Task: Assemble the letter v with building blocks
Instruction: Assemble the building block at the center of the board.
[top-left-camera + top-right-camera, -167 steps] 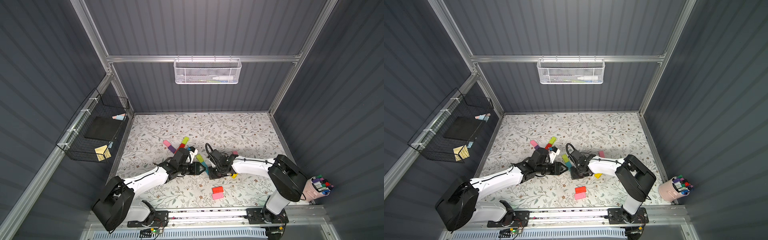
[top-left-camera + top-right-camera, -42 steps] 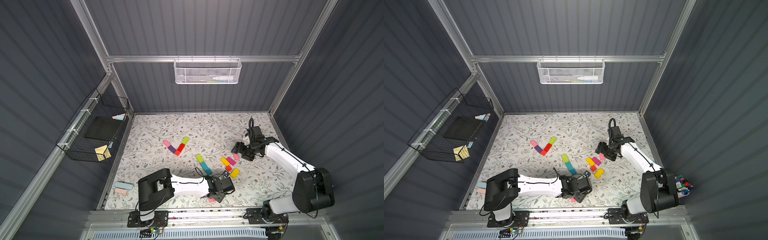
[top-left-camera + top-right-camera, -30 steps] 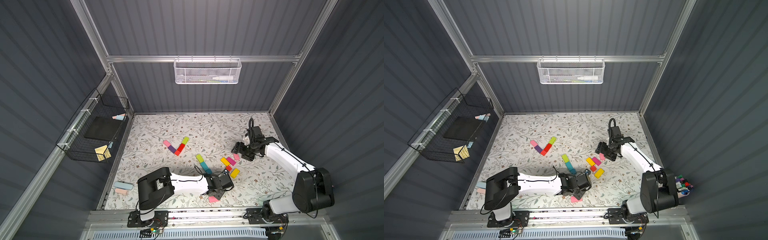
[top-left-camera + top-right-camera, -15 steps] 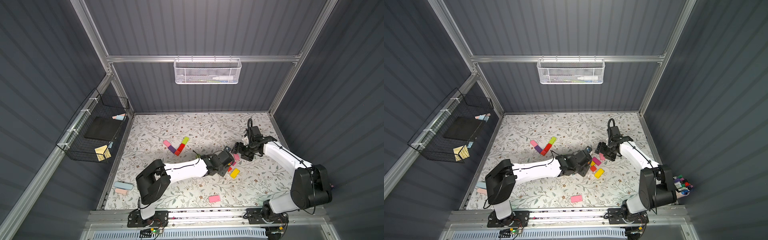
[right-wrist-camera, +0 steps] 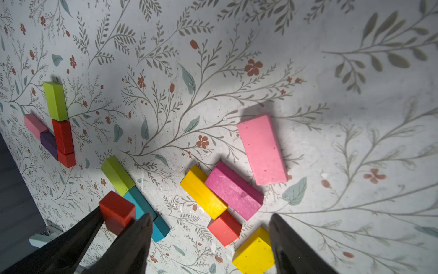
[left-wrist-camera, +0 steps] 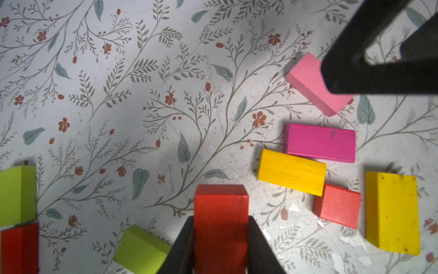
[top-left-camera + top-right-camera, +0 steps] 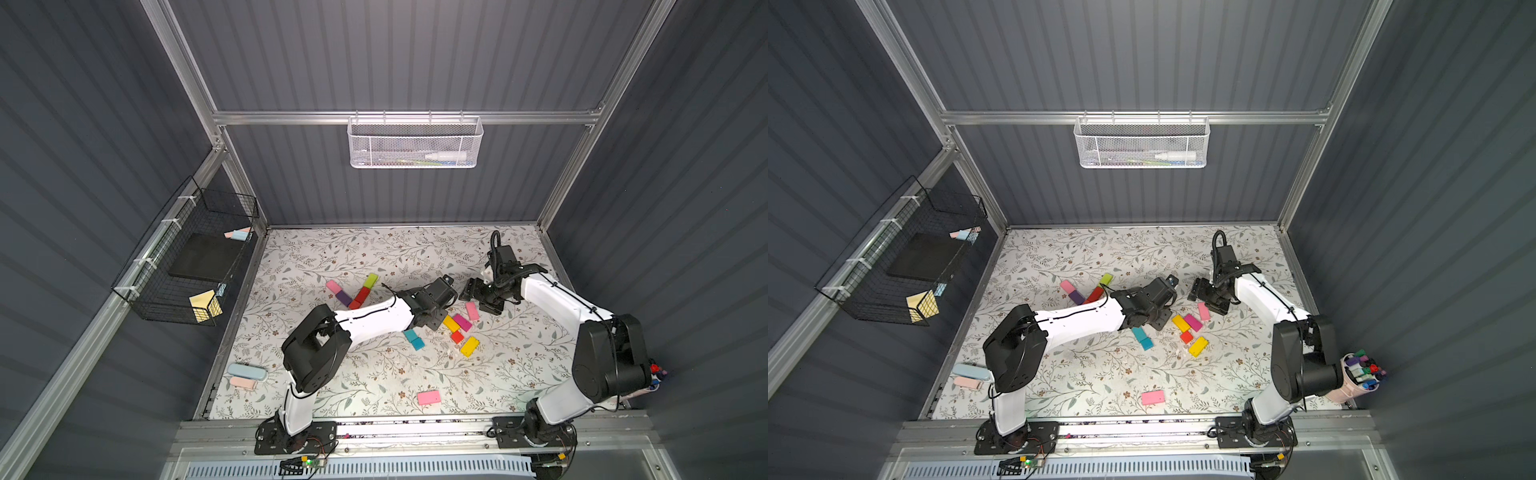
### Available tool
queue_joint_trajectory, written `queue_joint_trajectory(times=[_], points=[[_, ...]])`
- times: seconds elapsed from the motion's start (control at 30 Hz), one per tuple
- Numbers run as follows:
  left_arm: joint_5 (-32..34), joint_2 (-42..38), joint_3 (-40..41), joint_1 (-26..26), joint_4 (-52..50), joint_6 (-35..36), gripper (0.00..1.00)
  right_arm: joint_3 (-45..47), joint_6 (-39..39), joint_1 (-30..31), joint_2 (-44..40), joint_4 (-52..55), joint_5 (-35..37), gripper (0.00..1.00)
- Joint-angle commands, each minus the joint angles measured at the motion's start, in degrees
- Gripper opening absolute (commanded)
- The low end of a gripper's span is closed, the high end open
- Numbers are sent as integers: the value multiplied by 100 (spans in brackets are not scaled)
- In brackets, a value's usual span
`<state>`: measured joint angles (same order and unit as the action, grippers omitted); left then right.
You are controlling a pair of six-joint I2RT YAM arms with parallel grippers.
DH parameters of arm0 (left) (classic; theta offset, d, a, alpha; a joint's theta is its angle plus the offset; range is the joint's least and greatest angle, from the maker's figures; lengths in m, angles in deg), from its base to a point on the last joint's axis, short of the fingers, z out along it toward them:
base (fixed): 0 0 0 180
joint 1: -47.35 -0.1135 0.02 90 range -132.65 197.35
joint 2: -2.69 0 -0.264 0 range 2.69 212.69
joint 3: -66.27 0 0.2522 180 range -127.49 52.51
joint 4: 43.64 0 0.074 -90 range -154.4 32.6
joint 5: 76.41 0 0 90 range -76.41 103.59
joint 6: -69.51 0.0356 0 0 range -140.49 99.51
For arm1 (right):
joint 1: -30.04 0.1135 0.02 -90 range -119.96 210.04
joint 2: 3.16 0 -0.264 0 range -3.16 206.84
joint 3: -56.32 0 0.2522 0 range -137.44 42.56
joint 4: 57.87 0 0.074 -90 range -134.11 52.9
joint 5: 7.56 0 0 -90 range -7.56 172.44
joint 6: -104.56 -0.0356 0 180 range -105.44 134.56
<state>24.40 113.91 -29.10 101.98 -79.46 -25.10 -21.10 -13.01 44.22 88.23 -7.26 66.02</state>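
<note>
My left gripper (image 6: 220, 219) is shut on a red block (image 6: 221, 213), held above the mat at mid-table (image 7: 433, 321). A started V lies to its left: pink (image 7: 333, 286), purple (image 7: 343, 297), red (image 7: 360, 296) and lime (image 7: 370, 280) blocks. Loose blocks lie to the right: yellow (image 7: 451, 323), magenta (image 7: 462, 322), pink (image 7: 472, 311), small red (image 7: 457, 336), yellow (image 7: 469, 346). Two teal blocks (image 7: 413, 338) and a lime one (image 5: 117, 175) lie by the left arm. My right gripper (image 5: 209, 217) hangs open and empty above the loose cluster (image 7: 478, 300).
A lone pink block (image 7: 428, 397) lies near the front edge. Two pastel cases (image 7: 247, 372) sit at the front left. A black wire basket (image 7: 187, 270) hangs on the left wall and a white mesh basket (image 7: 415, 143) on the back wall. A pen cup (image 7: 1360, 374) stands front right.
My left arm has swung from the front edge, beside the lone pink block, back to mid-table with the red block in its jaws. The right arm has risen and moved to the right, and its gripper has opened.
</note>
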Motion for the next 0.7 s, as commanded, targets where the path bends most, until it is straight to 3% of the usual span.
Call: queue_joint_trajectory(times=[0.0,0.2,0.67], points=[[-345,6,13,-17,91,104,3,-104,28,-29,98,99,8,77],[-505,89,443,-18,215,29,4,-50,-27,-29,82,69,25,77],[-732,282,600,5,396,47,5,-2,-45,-29,80,85,26,77]])
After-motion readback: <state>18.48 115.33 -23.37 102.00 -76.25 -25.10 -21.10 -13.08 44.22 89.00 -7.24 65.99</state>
